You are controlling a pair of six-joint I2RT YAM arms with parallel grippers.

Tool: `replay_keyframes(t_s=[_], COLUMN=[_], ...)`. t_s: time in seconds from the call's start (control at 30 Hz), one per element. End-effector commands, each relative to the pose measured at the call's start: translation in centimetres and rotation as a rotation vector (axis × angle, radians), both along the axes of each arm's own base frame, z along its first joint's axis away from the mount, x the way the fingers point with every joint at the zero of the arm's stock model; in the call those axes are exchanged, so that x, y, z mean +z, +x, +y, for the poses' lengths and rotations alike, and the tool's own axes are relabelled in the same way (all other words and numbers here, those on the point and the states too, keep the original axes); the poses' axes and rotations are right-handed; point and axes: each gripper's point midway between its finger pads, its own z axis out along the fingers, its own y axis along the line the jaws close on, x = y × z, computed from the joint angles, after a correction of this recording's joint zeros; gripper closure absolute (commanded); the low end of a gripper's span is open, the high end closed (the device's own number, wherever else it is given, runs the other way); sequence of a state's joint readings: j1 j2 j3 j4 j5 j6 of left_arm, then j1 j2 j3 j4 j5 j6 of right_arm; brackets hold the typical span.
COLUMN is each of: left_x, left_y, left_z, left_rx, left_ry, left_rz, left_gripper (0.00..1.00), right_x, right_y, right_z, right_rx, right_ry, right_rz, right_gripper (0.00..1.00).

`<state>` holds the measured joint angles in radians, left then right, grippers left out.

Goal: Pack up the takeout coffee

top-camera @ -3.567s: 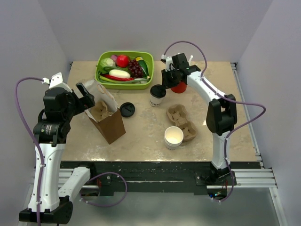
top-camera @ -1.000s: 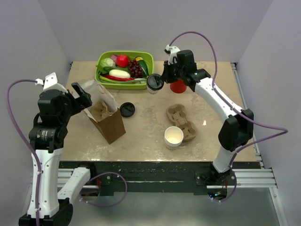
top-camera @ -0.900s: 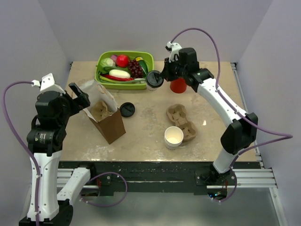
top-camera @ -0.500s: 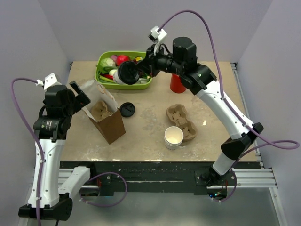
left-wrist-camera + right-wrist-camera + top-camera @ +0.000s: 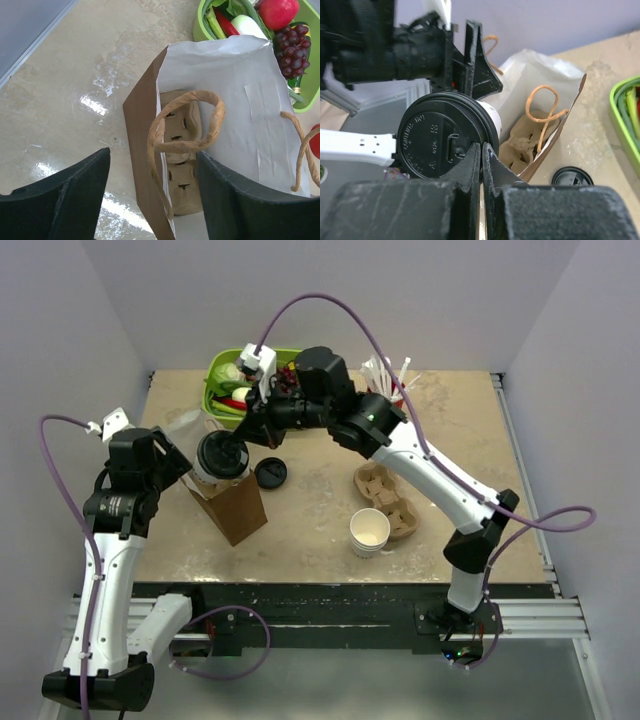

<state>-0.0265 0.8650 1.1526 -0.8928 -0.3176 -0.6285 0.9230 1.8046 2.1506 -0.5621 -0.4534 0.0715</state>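
The takeout coffee, a white cup with a black lid, hangs tilted over the open mouth of the brown paper bag. My right gripper is shut on the lid's rim; the right wrist view shows the lid facing the camera with the gripper pinched on its edge. A cardboard carrier lies inside the bag. My left gripper is open at the bag's left side, and in the left wrist view the gripper straddles the bag's wall and paper handle.
A loose black lid lies right of the bag. A second cardboard carrier and a stack of lidless white cups sit at centre right. A green tray of produce stands at the back, partly behind my right arm.
My right arm has carried the coffee from beside the green tray leftward to above the bag's mouth. The left gripper has stayed at the bag.
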Motion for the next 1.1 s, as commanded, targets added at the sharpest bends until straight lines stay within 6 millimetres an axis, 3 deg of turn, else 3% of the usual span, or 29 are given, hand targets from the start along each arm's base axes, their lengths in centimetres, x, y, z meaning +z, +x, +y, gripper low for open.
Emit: replay_keyframes(t_s=[0.0, 0.23, 0.5, 0.67, 0.77, 0.93, 1.07], left_x=[0.3, -0.3, -0.5, -0.4, -0.3, -0.8, -0.4], left_y=[0.9, 0.8, 1.1, 1.2, 1.2, 0.9, 0.7], left_z=[-0.5, -0.8, -1.6, -2.3, -2.6, -2.9, -4.0], left_rx=[-0.017, -0.036, -0.096, -0.147, -0.173, -0.202, -0.265], left_ry=[-0.026, -0.028, -0.033, -0.037, -0.033, -0.030, -0.047], left_rz=[-0.051, -0.046, -0.046, -0.054, -0.054, -0.038, -0.057], left_gripper=[0.30, 0.47, 0.80, 0.97, 1.00, 1.00, 1.00], right_x=[-0.3, -3.6, -8.3, -9.4, -10.0, -12.0, -13.1], right_y=[0.7, 2.9, 4.1, 4.8, 5.2, 4.0, 3.4], right_z=[1.5, 3.3, 3.7, 4.1, 4.6, 5.8, 5.7], right_rx=[-0.044, -0.116, -0.211, -0.258, -0.286, -0.258, -0.252], right_ry=[-0.022, -0.078, -0.226, -0.255, -0.268, -0.311, -0.359], right_rz=[-0.013, 0.040, 0.038, 0.031, 0.023, 0.028, 0.030], right_gripper=[1.00, 1.00, 1.00, 1.00, 1.00, 1.00, 1.00])
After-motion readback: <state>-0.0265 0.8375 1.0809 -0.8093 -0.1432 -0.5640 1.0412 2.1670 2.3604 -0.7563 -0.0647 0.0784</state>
